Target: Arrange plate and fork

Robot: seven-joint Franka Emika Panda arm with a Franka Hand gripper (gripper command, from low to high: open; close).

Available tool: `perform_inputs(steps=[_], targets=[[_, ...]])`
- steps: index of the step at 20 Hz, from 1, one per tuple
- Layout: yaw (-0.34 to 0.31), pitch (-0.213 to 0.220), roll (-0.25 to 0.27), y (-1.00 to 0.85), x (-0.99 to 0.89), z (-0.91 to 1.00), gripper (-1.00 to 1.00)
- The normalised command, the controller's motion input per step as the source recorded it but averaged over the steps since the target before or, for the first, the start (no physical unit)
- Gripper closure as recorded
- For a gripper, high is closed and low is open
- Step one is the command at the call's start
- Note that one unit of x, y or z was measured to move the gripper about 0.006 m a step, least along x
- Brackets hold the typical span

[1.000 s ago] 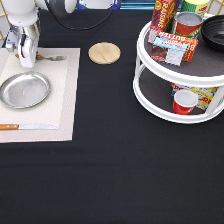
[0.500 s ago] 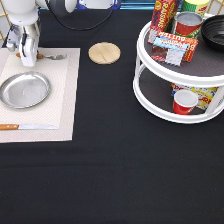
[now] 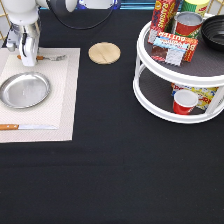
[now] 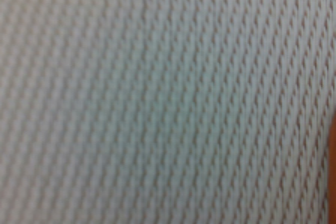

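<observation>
Robot gripper (image 3: pixel 27 59) low over the fork (image 3: pixel 44 58) at the exterior view's top left, on a placemat (image 3: pixel 65 100) that also carries the plate (image 3: pixel 24 90) and a knife (image 3: pixel 27 127).

The exterior view shows the whole table: the fork lies across the mat's top edge, its handle hidden behind the gripper and its tines pointing to the view's right; whether the gripper is wide, narrow or holding the fork cannot be told. The plate sits just below the fork, bare, and the knife lies along the mat's bottom edge. A wooden disc (image 3: pixel 104 52) rests on the black table just right of the mat. At the right, a white two-tier turntable (image 3: pixel 150 100) holds a can (image 3: pixel 187 24), boxes and a dark bowl (image 3: pixel 216 31) on top, and a red cup (image 3: pixel 184 101) below. The wrist view shows close woven mat weave (image 4: pixel 165 110) and an orange edge at the right.
</observation>
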Motion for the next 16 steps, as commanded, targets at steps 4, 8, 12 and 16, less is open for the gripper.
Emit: perform_inputs(steps=[4,8,12,16], targets=[[0.037,0.000,-0.001,0.32,0.02,0.94,-1.00],[0.042,-0.004,-0.034,0.59,0.00,0.88,-1.00],[0.025,0.006,-0.037,0.37,0.06,0.51,-1.00],[0.000,0.000,0.000,0.00,0.00,0.00,-1.00]])
